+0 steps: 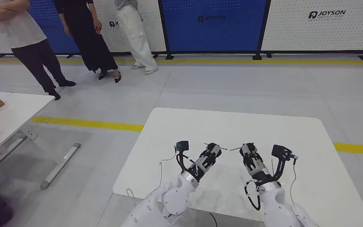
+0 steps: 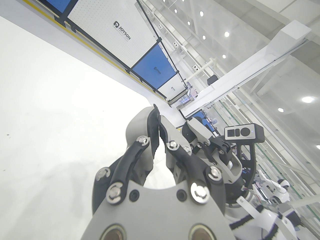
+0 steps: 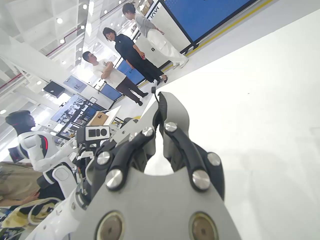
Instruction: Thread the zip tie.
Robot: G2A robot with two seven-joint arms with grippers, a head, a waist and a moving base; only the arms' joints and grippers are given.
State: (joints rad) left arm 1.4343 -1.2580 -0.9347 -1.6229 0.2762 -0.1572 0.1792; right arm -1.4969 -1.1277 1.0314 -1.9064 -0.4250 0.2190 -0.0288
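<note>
The black zip tie (image 3: 153, 90) sticks out past the tips of my right gripper (image 3: 160, 102), which is shut on its strap just below the small square head. In the top view both grippers hover over the near part of the white table (image 1: 283, 130), tips facing each other a short gap apart. From my right gripper (image 1: 245, 150) the zip tie (image 1: 234, 149) points toward my left gripper (image 1: 215, 149). My left gripper (image 2: 157, 116) is shut too, and a thin dark line, a second zip tie, crosses its tips in the top view.
The table's near edge (image 1: 170, 196) runs just under the arms. Another white table (image 1: 17, 108) stands off to the left across the floor. A yellow floor line (image 1: 85, 123) and blue and white panels (image 1: 215, 22) lie beyond.
</note>
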